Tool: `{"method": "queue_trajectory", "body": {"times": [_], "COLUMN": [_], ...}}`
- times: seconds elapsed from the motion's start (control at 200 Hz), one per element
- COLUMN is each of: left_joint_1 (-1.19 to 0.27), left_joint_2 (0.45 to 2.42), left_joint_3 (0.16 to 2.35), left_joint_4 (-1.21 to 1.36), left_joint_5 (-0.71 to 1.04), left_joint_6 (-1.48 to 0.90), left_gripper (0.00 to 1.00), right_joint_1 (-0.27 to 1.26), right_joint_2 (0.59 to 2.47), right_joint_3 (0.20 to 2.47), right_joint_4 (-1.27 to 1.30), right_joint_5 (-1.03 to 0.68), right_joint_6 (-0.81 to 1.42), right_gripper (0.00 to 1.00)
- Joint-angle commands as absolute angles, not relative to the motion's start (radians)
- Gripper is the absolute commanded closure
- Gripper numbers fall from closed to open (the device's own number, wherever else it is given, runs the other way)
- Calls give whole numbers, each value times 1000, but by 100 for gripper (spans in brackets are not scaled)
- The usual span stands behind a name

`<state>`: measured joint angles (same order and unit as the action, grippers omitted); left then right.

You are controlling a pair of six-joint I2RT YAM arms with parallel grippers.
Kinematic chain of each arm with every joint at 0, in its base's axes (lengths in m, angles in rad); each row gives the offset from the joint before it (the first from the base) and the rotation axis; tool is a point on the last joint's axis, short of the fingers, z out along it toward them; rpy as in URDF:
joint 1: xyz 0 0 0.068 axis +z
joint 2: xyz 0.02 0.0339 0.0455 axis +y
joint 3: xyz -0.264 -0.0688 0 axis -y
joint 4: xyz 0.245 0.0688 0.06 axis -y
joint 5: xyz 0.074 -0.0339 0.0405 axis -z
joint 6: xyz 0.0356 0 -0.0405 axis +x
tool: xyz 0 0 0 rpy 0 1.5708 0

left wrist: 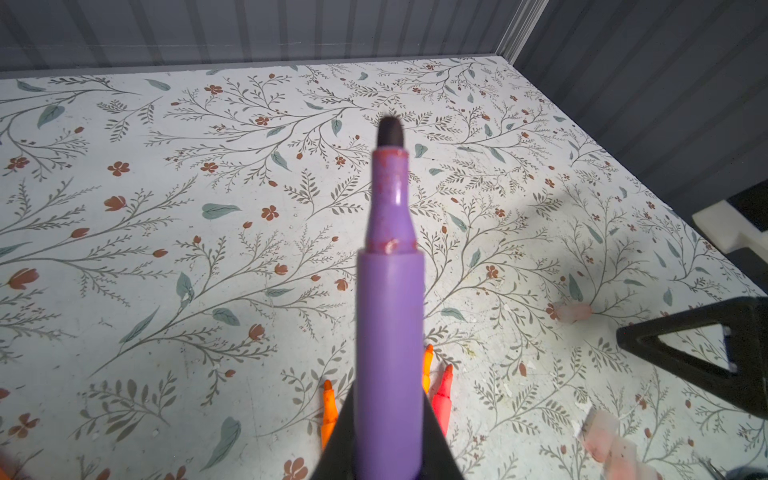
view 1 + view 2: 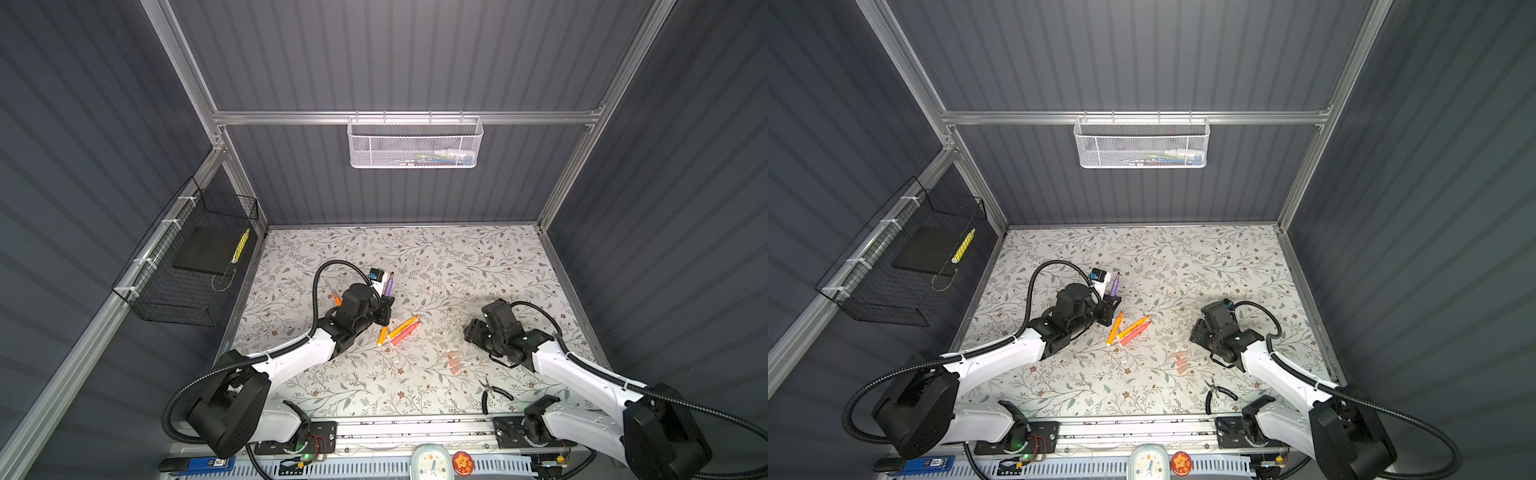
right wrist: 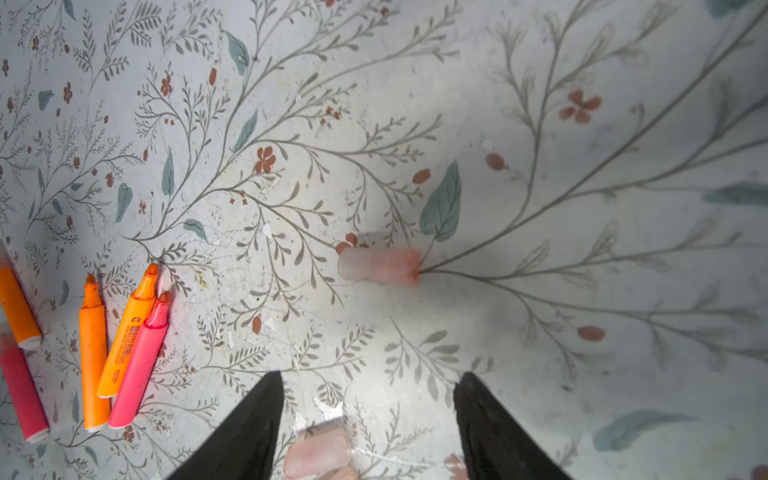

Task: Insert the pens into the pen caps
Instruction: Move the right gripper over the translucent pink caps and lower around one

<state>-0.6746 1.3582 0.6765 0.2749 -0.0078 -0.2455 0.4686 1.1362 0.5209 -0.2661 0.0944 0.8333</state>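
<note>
My left gripper is shut on the purple pen, held above the table with its dark tip pointing away from the wrist. Several orange and pink-red pens lie uncapped in a loose bunch just right of it. Another orange pen shows behind the left arm. My right gripper stands open low over the table. One pen cap lies ahead of it, and another sits between its fingers, touching neither. More pen caps cluster nearby.
Black-handled pliers lie at the front right of the floral table. A white mesh basket hangs on the back wall and a black wire basket on the left wall. A small clock stands at the front edge.
</note>
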Motion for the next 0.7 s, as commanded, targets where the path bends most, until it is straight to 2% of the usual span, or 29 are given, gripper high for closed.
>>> {"method": "queue_trajectory", "body": {"times": [0.0, 0.2, 0.41, 0.69], "left_joint_1": [-675, -675, -676, -676], "left_joint_2": [1371, 1370, 1355, 1343], "left_joint_3": [680, 681, 676, 676], "left_joint_4": [284, 280, 273, 268], "left_joint_5": [-5, -6, -13, -18], "left_joint_6": [-225, -224, -222, -222], "left_gripper": [100, 100, 100, 100], "right_joint_1": [463, 460, 456, 461], "right_joint_2": [1177, 1351, 1564, 1563], "right_joint_3": [579, 650, 757, 724], "right_joint_4": [-279, -149, -134, -104], "right_joint_5": [210, 213, 152, 67], "right_joint_6": [751, 657, 575, 581], "right_gripper": [26, 14, 16, 16]}}
